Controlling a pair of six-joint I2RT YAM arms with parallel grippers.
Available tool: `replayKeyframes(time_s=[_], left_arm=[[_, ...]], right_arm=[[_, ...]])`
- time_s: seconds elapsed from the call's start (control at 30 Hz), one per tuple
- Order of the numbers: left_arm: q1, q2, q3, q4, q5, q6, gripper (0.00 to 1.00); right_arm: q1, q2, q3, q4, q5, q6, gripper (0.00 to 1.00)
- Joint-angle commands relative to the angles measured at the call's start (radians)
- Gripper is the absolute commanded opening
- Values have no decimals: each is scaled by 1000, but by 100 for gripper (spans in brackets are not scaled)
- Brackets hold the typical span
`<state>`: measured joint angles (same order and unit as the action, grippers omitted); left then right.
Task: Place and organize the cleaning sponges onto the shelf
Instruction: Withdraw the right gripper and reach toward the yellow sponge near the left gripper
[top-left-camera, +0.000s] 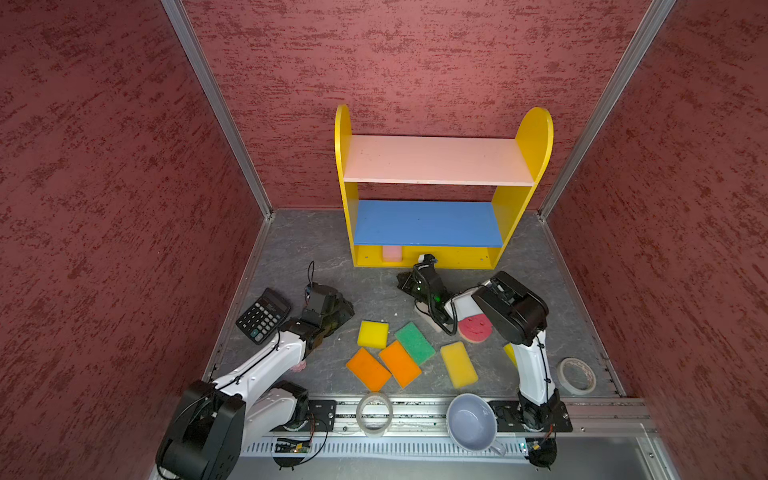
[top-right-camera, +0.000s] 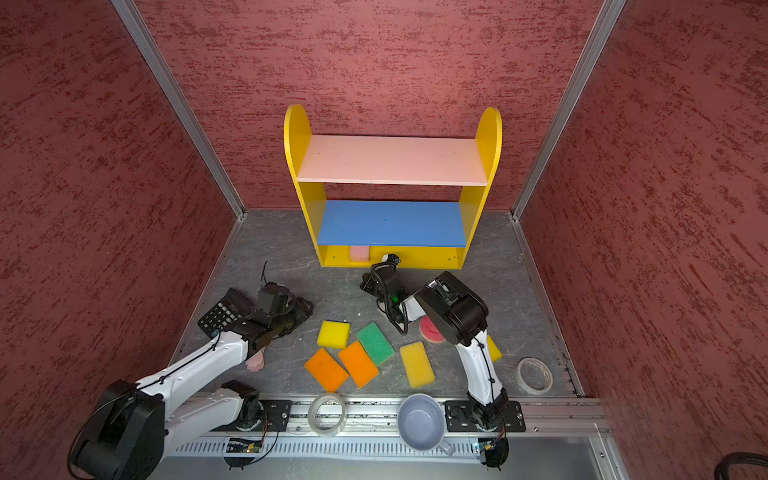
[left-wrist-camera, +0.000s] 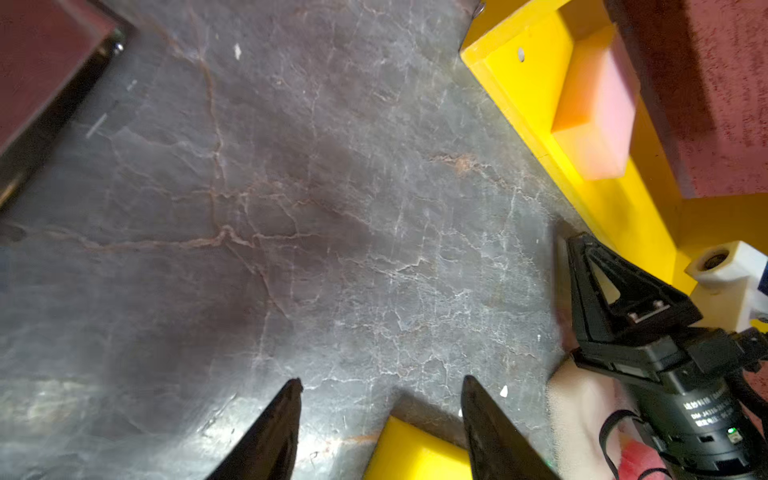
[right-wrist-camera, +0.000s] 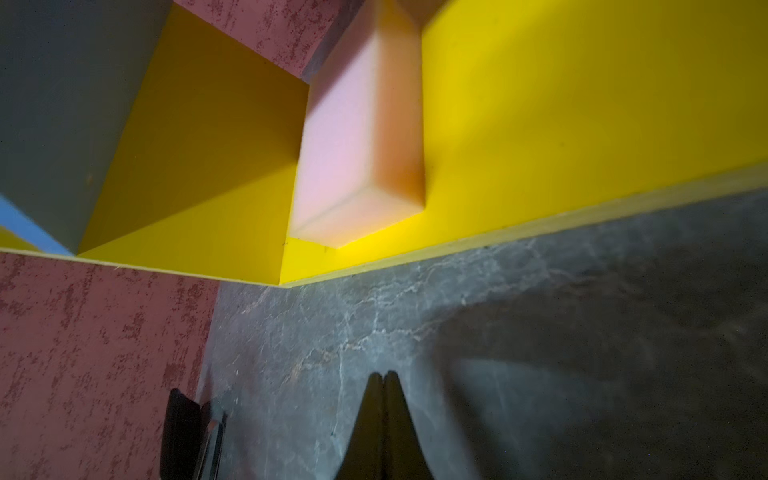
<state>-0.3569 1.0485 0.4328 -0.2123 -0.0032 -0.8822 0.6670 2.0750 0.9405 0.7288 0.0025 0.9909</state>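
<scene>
A black push-button calculator (top-left-camera: 263, 316) is seen lying at the left edge of the grey marbled tabletop (top-left-camera: 374, 291). A clear tape roll (top-left-camera: 374, 413) and a lavender handled cup (top-left-camera: 471, 422) are set along the front metal rail (top-left-camera: 419, 409), with a white tape roll (top-left-camera: 576, 375) laid flat at far right.

Yellow sponge (top-right-camera: 493, 349) mostly hidden behind right arm (top-right-camera: 478, 365); paw stick (top-right-camera: 254, 361) half under left arm (top-right-camera: 195, 365).
</scene>
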Motion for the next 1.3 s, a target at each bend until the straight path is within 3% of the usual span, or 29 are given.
replayKeyframes(time_s=[0.0, 0.13, 0.37, 0.57, 0.77, 0.93, 1.1, 1.27], left_arm=[[-8, -43, 2, -39, -18, 6, 62], [-13, -115, -28, -84, -17, -7, 62], [-33, -244, -96, -152, 3, -44, 69], [-106, -226, -126, -128, -22, -97, 69], [-225, -111, -100, -67, -78, -152, 70], [-329, -15, -79, -23, -139, -191, 71], [-344, 97, -59, 48, -122, -198, 70], [-347, 196, 0, 82, -106, -161, 57]], right_arm=[[8, -88, -15, -54, -38, -59, 0], [20, -171, -50, -160, -41, -135, 6], [76, -307, -48, -450, -18, -343, 31], [173, -356, -10, -630, -19, -490, 48], [209, -343, -30, -628, -127, -519, 50], [212, -349, -21, -696, -119, -562, 50], [212, -405, -51, -693, -64, -573, 50], [212, -443, -97, -674, -38, -537, 50]])
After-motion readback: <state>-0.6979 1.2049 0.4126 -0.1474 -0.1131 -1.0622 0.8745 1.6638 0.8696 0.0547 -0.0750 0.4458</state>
